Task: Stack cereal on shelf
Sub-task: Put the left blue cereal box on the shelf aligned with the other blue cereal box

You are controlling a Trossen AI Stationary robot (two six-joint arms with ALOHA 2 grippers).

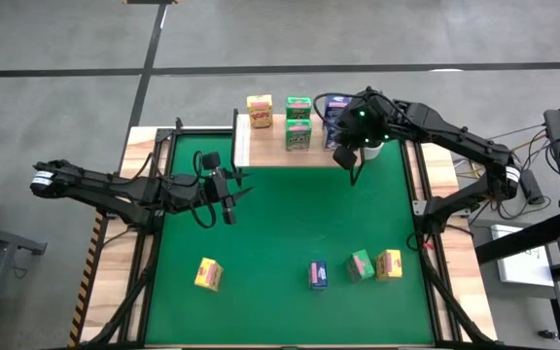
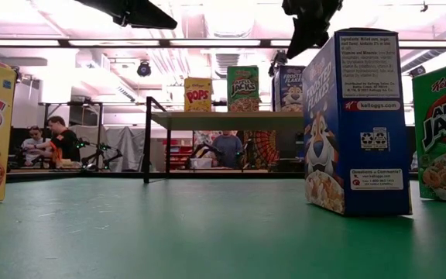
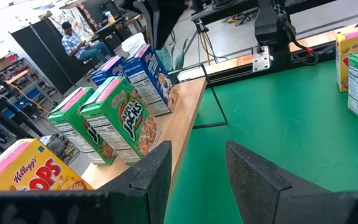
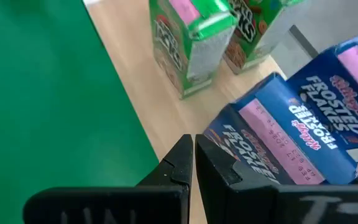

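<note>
Shelf (image 1: 290,154) carries five cereal boxes (image 1: 298,122); four boxes (image 1: 362,264) remain on table (image 1: 280,224). Right pincer (image 1: 350,173) clenched empty beside shelf; left pincer (image 1: 233,206) released.

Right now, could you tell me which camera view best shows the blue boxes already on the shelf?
The right wrist view: two blue Frosted Flakes boxes are close up on its right side. The high view has them half hidden by the right gripper, the left wrist view shows them farther off, and the low view shows one front.

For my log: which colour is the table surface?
Green table surface; the high view shows it best.
</note>
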